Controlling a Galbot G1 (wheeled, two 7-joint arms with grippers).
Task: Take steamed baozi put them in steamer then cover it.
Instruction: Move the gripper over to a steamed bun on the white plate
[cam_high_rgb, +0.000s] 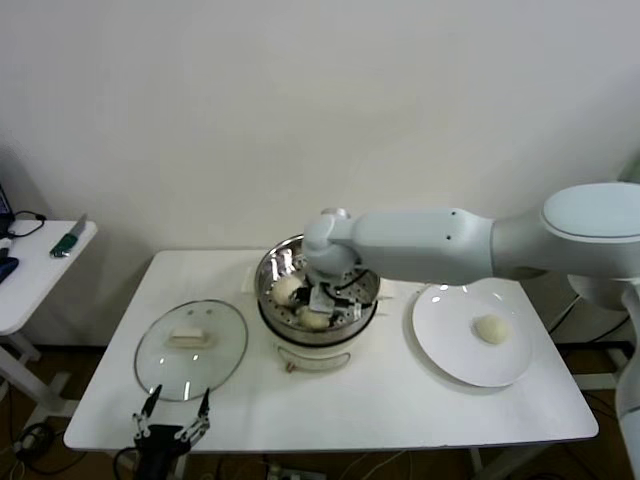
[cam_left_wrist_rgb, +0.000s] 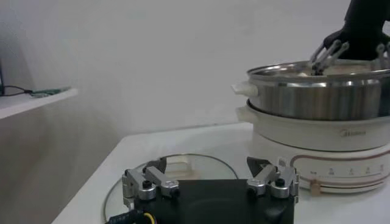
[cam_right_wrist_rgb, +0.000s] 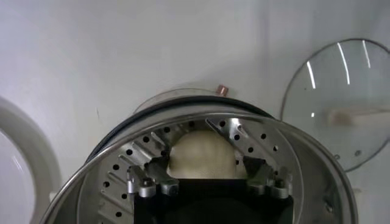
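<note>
Step in hand: setting a bun (cam_right_wrist_rgb: 202, 154) into the steamer (cam_high_rgb: 268, 275), centre of the head view. To do it well, the right gripper (cam_right_wrist_rgb: 210, 182) should lift straight up, clear of the bun and rim, before swinging to the plate (cam_high_rgb: 445, 345) at right, where one bun (cam_high_rgb: 491, 329) remains. Its jaws stand spread, the bun between them on the perforated floor; contact cannot be told. Left gripper (cam_high_rgb: 172, 418), released, waits at lower left beside the lid (cam_high_rgb: 222, 352).

I am seeing the steamer (cam_high_rgb: 316, 300) sitting mid-table (cam_high_rgb: 400, 410), baozi (cam_high_rgb: 288, 290) lying inside; cover (cam_high_rgb: 190, 350) lying to its left, plate (cam_high_rgb: 450, 340) with one bun (cam_high_rgb: 491, 329) lying right.
</note>
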